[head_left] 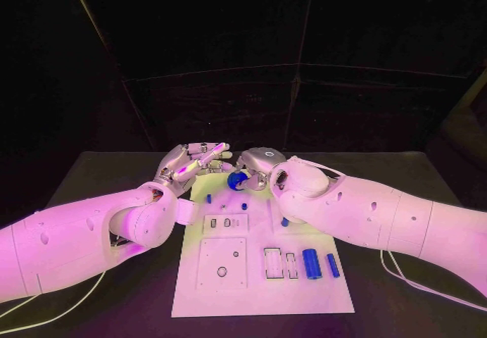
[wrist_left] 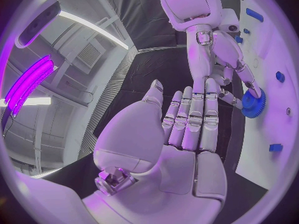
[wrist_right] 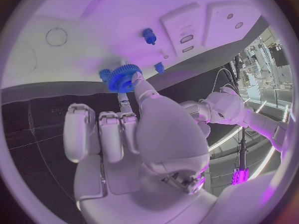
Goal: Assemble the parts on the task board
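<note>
Near edge of the white flat task board (head_left: 262, 296): two blue plastic cylinders (head_left: 312, 263) lying side by side toward the board's right edge, next to narrow rectangular slots (head_left: 273, 262). My read is they're staged there, not yet seated. A square inset plate with a round hole (head_left: 222, 263) sits toward the left edge of the board.

Mid board: a smaller rectangular inset with slots (head_left: 225, 223), a few small blue pegs (head_left: 243, 206) standing just beyond it, apparently already in their holes.

Far edge of the board: the blue plastic toothed gear (wrist_right: 123, 78) is here, pinched by the right hand (head_left: 266, 169) between fingertips, other fingers loosely curled. In the left wrist view the gear (wrist_left: 253, 103) sits right at the board's far edge, tilted rather than flat. Can't tell if it touches the board. The fingertip hold on the rim likely leaves the bore free to drop over a post.

Left hand (head_left: 193, 161) hovers just beside the gear at the far-left part of the board, fingers straight and close together, holding nothing. Looks positioned to steady or take over the gear, but that's a guess.

All on the black bench (head_left: 112, 184).
</note>
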Controlling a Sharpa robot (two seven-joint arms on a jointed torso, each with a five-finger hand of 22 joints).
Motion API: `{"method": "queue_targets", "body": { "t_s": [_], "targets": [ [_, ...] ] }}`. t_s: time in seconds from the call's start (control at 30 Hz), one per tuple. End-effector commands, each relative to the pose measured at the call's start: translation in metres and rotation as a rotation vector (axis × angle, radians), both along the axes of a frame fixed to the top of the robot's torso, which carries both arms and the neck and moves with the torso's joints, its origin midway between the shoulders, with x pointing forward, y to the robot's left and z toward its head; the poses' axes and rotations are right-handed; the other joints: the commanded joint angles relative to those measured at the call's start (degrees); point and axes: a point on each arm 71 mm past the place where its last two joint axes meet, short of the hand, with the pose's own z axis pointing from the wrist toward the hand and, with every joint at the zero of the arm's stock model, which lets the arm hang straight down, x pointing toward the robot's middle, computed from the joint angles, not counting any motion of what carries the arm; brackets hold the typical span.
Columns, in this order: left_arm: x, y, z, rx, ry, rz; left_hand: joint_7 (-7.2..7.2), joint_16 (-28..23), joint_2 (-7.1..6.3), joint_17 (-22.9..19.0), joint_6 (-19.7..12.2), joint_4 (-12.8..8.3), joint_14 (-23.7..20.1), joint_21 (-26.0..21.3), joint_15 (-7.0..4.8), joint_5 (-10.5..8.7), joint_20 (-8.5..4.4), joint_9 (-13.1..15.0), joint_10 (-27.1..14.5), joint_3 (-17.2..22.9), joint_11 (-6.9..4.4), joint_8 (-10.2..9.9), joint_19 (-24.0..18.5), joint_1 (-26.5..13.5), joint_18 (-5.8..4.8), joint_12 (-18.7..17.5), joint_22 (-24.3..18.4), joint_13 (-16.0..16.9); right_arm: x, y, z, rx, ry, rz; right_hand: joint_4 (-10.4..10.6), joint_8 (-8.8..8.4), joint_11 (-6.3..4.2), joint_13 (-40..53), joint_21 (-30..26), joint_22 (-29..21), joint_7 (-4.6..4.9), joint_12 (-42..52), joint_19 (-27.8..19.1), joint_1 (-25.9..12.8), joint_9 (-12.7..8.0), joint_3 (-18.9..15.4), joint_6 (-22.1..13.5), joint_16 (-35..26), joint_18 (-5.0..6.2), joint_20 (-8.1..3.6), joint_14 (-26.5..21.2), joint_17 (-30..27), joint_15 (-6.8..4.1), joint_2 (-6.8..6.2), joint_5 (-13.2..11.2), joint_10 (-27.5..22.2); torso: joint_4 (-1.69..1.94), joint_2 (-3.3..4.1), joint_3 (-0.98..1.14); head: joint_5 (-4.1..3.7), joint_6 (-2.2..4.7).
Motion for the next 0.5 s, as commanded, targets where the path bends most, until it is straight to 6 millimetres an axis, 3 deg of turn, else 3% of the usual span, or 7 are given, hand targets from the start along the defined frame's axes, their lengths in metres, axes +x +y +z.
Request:
{"method": "queue_targets", "body": {
  "t_s": [0.03, 0.5],
  "targets": [
    [0.0002, -0.0011, 0.0018, -0.005, -0.009, -0.008, 0.09, -0.4, 0.47, 0.1, 0.4, -0.3, 0.3, -0.2, 0.07, 0.29, 0.01, -0.1, 0.4, 0.0, 0.09, -0.3, 0.5, 0.0, 0.39, -0.3, -0.1, 0.0, -0.0002, 0.0016, -0.0021, -0.036, 0.015, 0.011, 0.1, -0.04, 0.02, 12.1, 0.4, 0.7, -0.98, -0.4, 0.3, -0.5, 0.1, 0.3, 1.3, 0.1, -1.06, 0.05, 5.5, 12.5, 0.12, 0.09, -0.3, 3.9, 0.01, 0.02, 0.02, 0.08, -0.09],
    [0.0006, 0.0000, 0.0017, -0.004, -0.009, -0.006, 0.09, -0.4, 0.47, 0.1, 0.4, -0.3, 0.3, -0.2, 0.07, 0.29, 0.01, -0.1, 0.4, 0.0, 0.09, -0.3, 0.5, 0.0, 0.39, -0.3, -0.1, 0.0, 0.0024, 0.0015, -0.0064, -0.064, 0.040, 0.006, 0.1, -1.84, 0.66, 11.0, 0.3, 0.7, -0.22, -1.5, 0.2, -1.9, -0.3, 0.5, -0.4, 0.1, -1.05, 0.65, 5.5, 12.2, 0.79, -1.28, -0.4, 3.0, -0.01, 0.00, -0.03, 0.20, -0.32]
  ]
}}
